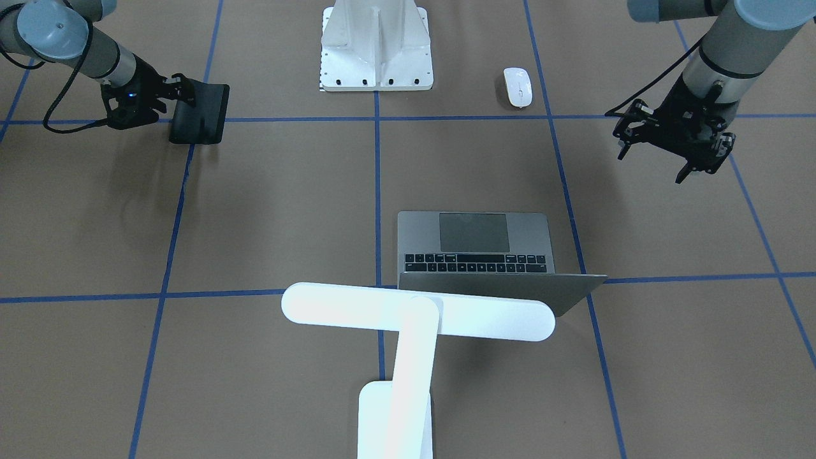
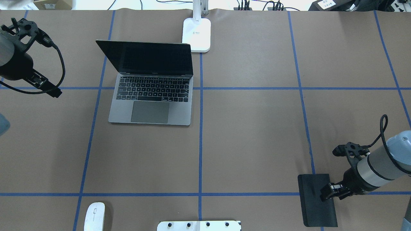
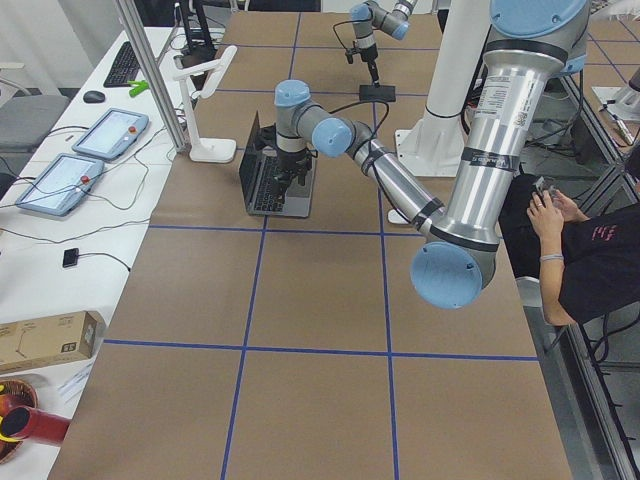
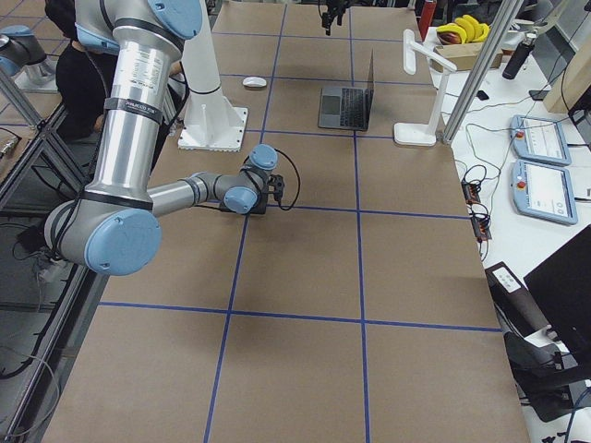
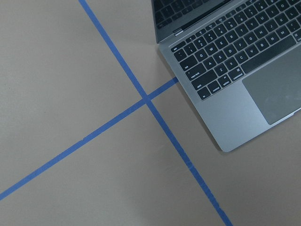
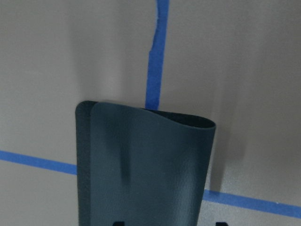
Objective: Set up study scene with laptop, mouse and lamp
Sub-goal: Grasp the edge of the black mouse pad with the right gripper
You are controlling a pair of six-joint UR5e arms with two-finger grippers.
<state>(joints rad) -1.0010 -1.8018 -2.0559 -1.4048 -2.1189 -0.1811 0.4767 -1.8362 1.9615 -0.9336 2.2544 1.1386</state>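
The laptop (image 2: 151, 106) lies open on the far left part of the table (image 2: 257, 134), lid up, dark screen and keys facing the robot. The lamp (image 1: 417, 312) stands just behind it at the far edge, its base beside the lid's right corner and its long bar reaching over the top of the screen. These two look placed, so that part of the scene seems done.

The mouse (image 2: 94, 215) is not yet in its place. It rests on the near left of the table, just left of the white pedestal (image 1: 376, 51) and well apart from the laptop, with nothing touching it.

The right gripper (image 2: 329, 191) is still open around the right edge of a black pad (image 2: 316, 200) at the near right of the table. The wrist view shows the pad bowed between the fingers, but it is not yet lifted.

The left gripper (image 1: 669, 143) hangs over the far left of the table, just left of the laptop, fingers spread and holding nothing. Its wrist camera looks down on the laptop's front left corner and bare table.

By my judgement, what is left is to lay the pad beside the laptop and then bring the mouse across and set it on the pad
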